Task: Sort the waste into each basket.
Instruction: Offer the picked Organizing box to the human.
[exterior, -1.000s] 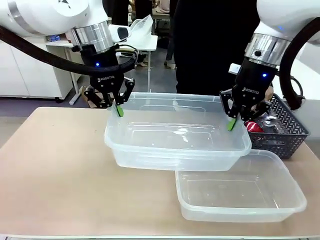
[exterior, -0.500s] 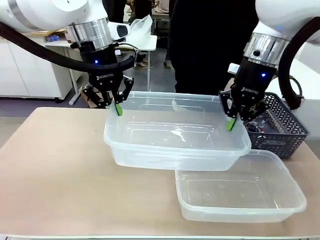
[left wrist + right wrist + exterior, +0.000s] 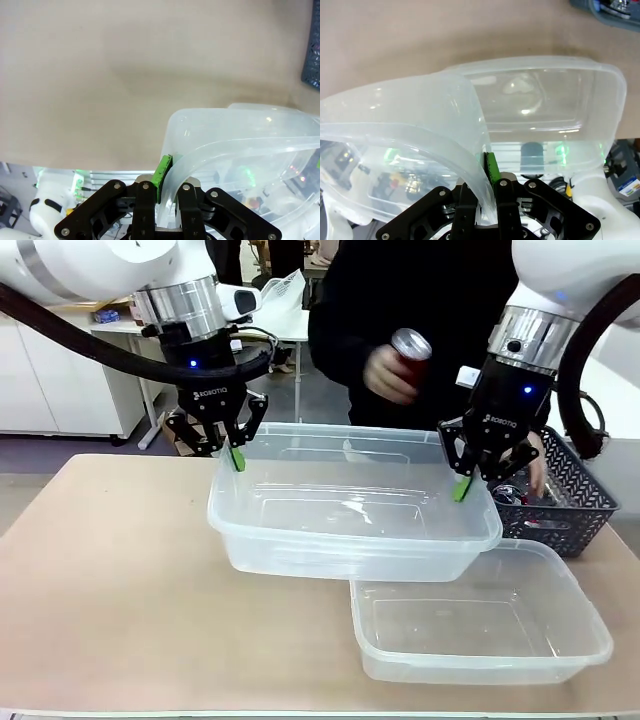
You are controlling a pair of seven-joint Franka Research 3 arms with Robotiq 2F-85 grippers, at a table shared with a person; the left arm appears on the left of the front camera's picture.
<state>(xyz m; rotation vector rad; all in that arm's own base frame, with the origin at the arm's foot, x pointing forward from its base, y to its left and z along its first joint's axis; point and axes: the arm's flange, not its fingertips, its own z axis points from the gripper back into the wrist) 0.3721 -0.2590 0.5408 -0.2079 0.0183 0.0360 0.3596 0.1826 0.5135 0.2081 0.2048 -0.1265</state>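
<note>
While the left pincer (image 3: 235, 458) and the right pincer (image 3: 462, 485) clamp the rim of the clear rectangular plastic tub (image 3: 350, 530) above the counter (image 3: 110, 580), it should be held level for the person's red and silver metal can (image 3: 408, 348).

- "ROBOTIQ" is printed in white on the black body of the left gripper (image 3: 236, 458), at about 10 o'clock in the front view.
- The same word, "ROBOTIQ", is printed in white on the black body of the right gripper (image 3: 461, 484), at about 2 o'clock in the front view.
- The print on the red can (image 3: 408, 352), at about 1 o'clock in the front view, is blurred and cannot be read.
- A blue and white label (image 3: 630, 186) is seen at about 4 o'clock in the right wrist view; its lettering is too small to be read.
</note>
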